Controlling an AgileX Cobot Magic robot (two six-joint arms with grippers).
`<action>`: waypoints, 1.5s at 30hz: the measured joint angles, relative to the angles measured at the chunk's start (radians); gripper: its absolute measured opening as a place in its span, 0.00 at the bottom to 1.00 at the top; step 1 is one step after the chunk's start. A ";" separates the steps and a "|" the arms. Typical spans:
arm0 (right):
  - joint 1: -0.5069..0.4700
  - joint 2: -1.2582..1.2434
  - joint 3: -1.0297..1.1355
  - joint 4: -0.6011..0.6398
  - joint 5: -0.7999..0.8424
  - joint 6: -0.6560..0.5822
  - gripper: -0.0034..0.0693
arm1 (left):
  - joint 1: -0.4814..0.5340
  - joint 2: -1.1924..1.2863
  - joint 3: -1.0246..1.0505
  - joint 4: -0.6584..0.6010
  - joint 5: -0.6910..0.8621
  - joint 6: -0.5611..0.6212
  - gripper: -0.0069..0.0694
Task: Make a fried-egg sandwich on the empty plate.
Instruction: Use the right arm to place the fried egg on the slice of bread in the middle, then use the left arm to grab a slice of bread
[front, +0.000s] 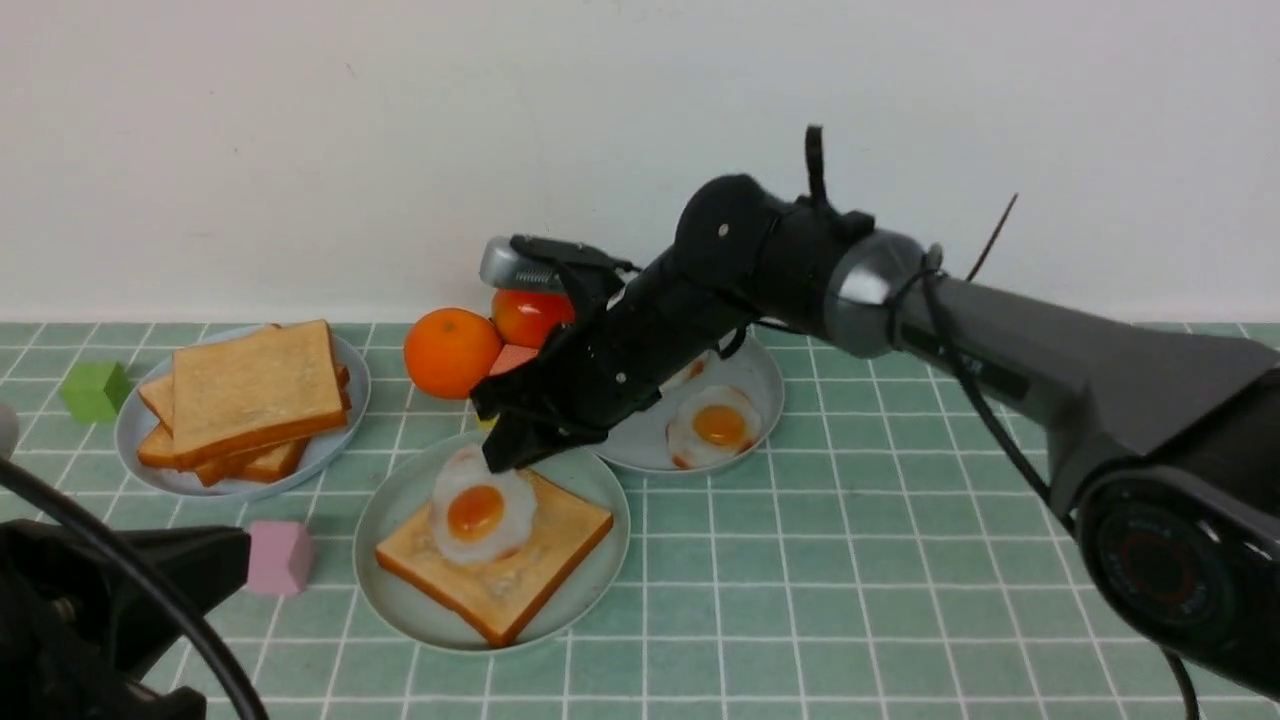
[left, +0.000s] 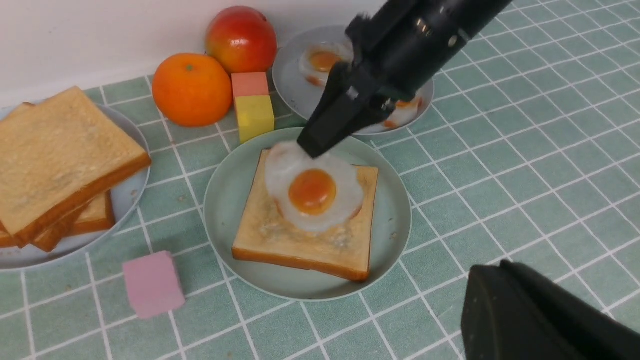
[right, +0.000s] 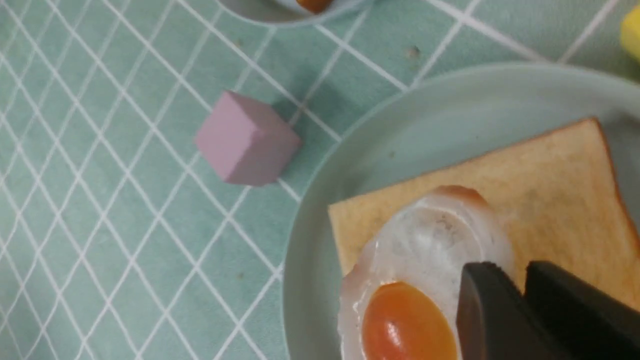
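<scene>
Below me, table (front: 900, 560): green tiles with white grout, running back to a plain white wall (front: 300, 150).
Mint plate (front: 400, 590): front middle, carrying one toast slice (front: 545, 560) with the fried egg (front: 480, 510) lying on it.
Right jaws: pinching the egg's far white edge.
Left jaws: pressed together, high above the table at front left.
Crowding: pink cube (front: 280, 556) just left of the plate; grey-blue plate (front: 640, 452) just behind it.
Open room: bare tiles to the right.
</scene>
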 joint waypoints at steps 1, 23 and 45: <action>0.000 0.005 0.000 0.001 -0.001 0.010 0.17 | 0.000 0.000 0.000 0.001 0.000 0.000 0.07; -0.071 -0.379 0.020 -0.323 0.325 0.118 0.22 | 0.000 0.171 -0.006 -0.060 0.047 -0.001 0.09; -0.071 -1.392 0.917 -0.604 0.208 0.305 0.05 | 0.529 1.025 -0.673 -0.267 0.254 0.887 0.07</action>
